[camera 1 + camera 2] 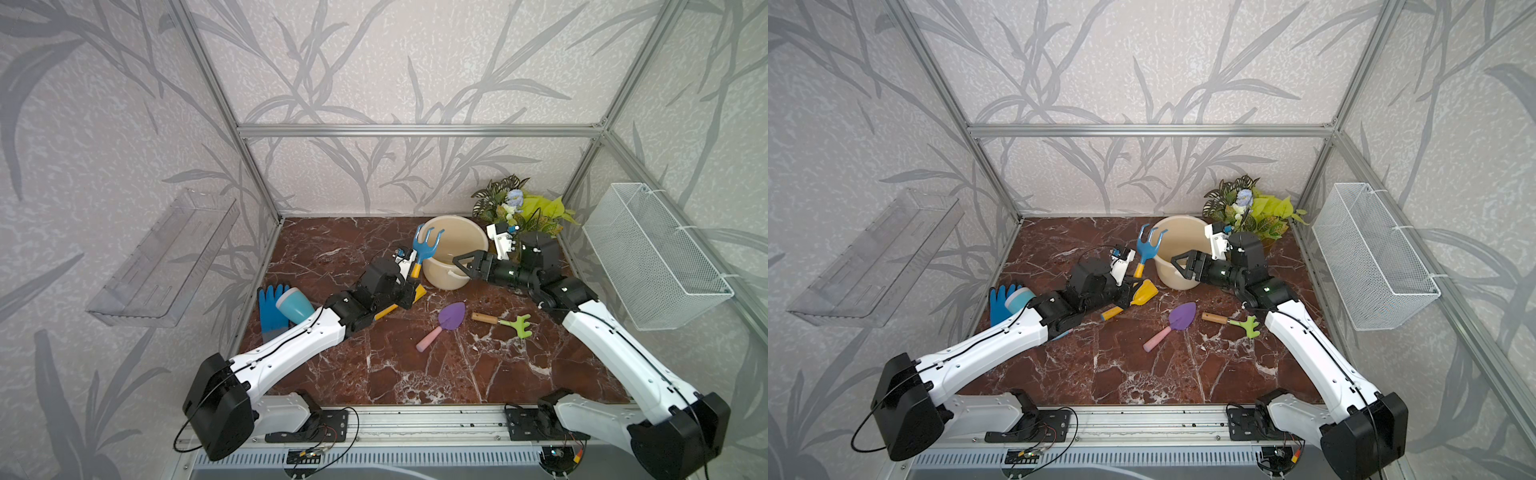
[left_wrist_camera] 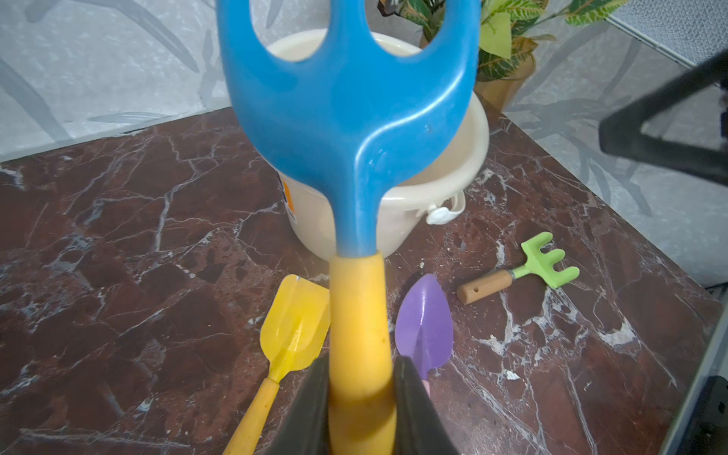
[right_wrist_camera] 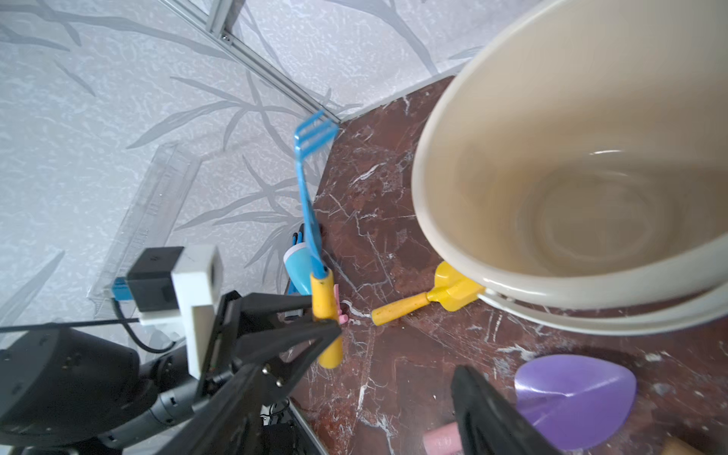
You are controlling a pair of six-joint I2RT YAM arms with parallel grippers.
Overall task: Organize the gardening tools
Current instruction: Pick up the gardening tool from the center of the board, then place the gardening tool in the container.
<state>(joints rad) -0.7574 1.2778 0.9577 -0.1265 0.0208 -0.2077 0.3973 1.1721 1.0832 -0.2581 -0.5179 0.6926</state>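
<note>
My left gripper is shut on the yellow handle of the blue fork, which it holds upright above the table beside the cream bucket. Beneath that arm lies the yellow shovel. In the middle of the table rest the purple trowel with its pink handle and the green rake. A light-blue spray bottle lies at the left on the glove. My right gripper hovers open at the bucket's near rim, with nothing between its fingers.
A blue glove lies by the left wall. A potted plant stands in the back right corner. A white wire basket hangs on the right wall and a clear shelf on the left wall.
</note>
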